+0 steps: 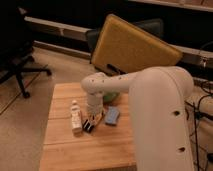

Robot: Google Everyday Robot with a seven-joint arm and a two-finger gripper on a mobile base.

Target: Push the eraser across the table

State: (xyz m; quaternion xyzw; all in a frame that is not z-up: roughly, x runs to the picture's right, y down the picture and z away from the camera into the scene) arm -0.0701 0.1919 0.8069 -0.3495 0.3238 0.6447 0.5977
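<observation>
The eraser [88, 125], a small flat black bar with a pale stripe, lies on the light wooden plank table [75, 150], near its middle. My gripper [94, 119] reaches down from the white arm and its tip sits right at the eraser's right side, seemingly touching it. A small white bottle [75, 116] lies just left of the eraser. A light-blue block [112, 115] lies just right of the gripper.
A green object [111, 95] sits behind the arm on the table's far side. A large yellow padded panel [131, 47] leans behind the table. A black office chair [17, 55] stands at the left on the floor.
</observation>
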